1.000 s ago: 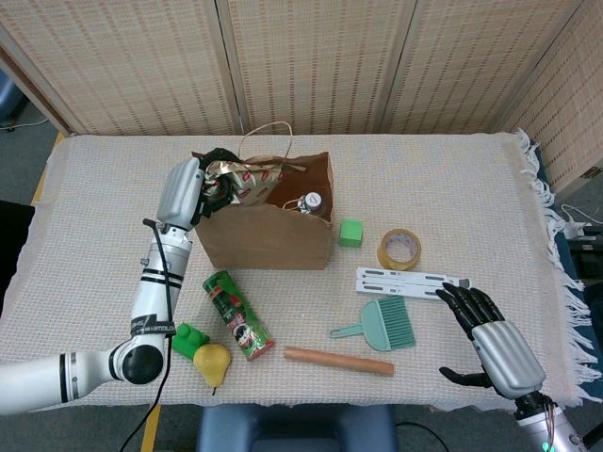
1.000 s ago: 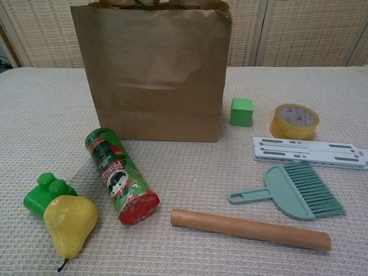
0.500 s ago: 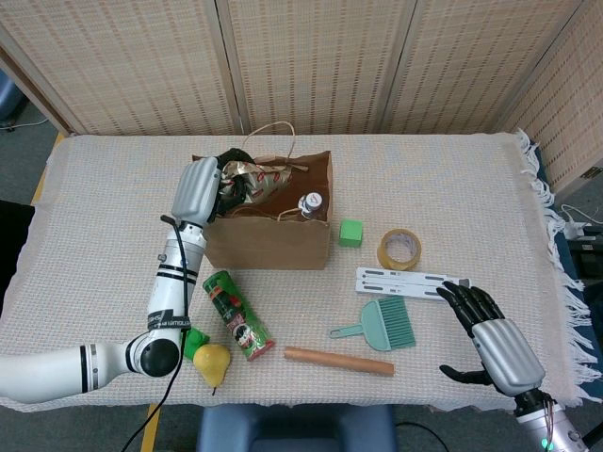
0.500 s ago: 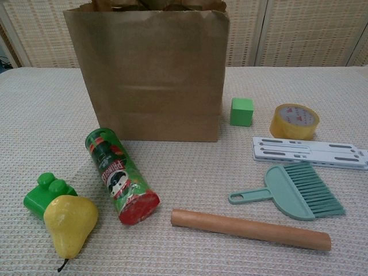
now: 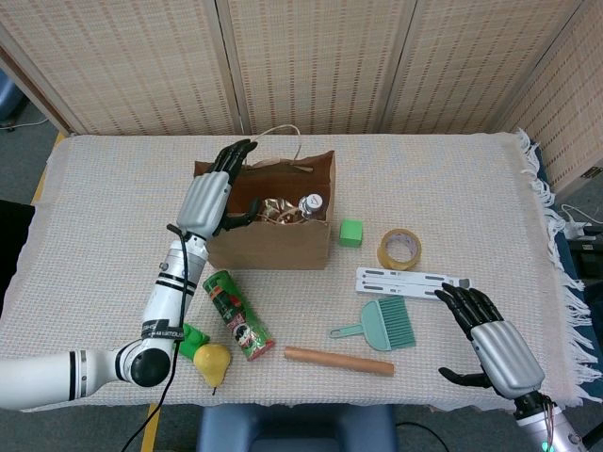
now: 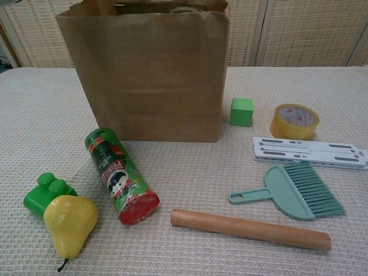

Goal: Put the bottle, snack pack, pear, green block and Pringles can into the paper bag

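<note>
Both my robot hands show only from the head: left robot hand (image 5: 212, 191) spread empty over the paper bag (image 5: 273, 240), right robot hand (image 5: 490, 339) open at four o'clock on the worktop (image 5: 471, 188); bottle (image 5: 310, 204) and snack pack (image 5: 275, 209) inside.

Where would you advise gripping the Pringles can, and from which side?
Probably around the middle of the Pringles can, coming from above with fingers across its width: it lies flat on the table, and the pear crowds its red end.
</note>
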You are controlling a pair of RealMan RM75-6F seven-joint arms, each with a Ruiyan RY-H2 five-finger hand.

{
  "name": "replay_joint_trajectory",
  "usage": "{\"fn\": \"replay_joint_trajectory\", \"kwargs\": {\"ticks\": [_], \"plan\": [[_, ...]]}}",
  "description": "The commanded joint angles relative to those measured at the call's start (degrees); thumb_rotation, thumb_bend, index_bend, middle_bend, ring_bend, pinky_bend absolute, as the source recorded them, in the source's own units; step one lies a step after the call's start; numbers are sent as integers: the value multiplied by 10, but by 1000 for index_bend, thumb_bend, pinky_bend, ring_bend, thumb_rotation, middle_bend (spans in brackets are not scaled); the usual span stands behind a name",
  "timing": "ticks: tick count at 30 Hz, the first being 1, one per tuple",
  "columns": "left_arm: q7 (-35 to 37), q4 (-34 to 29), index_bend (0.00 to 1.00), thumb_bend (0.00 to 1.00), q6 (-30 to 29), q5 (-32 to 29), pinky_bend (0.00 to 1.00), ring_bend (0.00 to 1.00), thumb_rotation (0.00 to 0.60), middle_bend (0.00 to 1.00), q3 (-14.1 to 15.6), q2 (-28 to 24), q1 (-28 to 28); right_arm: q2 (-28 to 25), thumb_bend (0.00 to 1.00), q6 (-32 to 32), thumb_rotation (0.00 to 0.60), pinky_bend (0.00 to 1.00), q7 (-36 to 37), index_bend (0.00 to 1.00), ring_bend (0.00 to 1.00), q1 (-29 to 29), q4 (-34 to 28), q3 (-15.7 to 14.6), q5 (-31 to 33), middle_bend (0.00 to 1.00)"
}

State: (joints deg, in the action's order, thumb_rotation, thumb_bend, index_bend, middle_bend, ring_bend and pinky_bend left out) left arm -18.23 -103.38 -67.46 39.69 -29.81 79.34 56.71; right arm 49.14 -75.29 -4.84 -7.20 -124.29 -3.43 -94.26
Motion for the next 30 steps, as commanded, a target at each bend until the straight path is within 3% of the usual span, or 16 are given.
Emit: {"fn": "replay_joint_trajectory", "kwargs": {"ticks": [1,9,16,23,30], "plan": [[13,-11,50,449,-8,-5,170,0,600,0,-6,-8,-10,0,3,1,600,0,0,0,0,0,0,-1,0,0],[78,-72,124,469,-27,13,200,22,600,54,-7,-82,-88,0,3,1,600,0,0,0,0,1,0,-3,-3,0],[186,-116,170,484,-20,94,268,75,600,112,35,-192,-214,1,3,1,600,0,-2,0,0,2,-1,-5,-7,0],[280,-64,167,484,-10,303,265,70,600,114,151,-275,-331,4,3,2,600,0,-11,0,0,4,-3,-8,-11,0],[275,58,137,477,-71,514,225,45,600,101,259,-272,-394,7,3,4,600,0,-19,0,0,5,-3,-12,-14,0]]}}
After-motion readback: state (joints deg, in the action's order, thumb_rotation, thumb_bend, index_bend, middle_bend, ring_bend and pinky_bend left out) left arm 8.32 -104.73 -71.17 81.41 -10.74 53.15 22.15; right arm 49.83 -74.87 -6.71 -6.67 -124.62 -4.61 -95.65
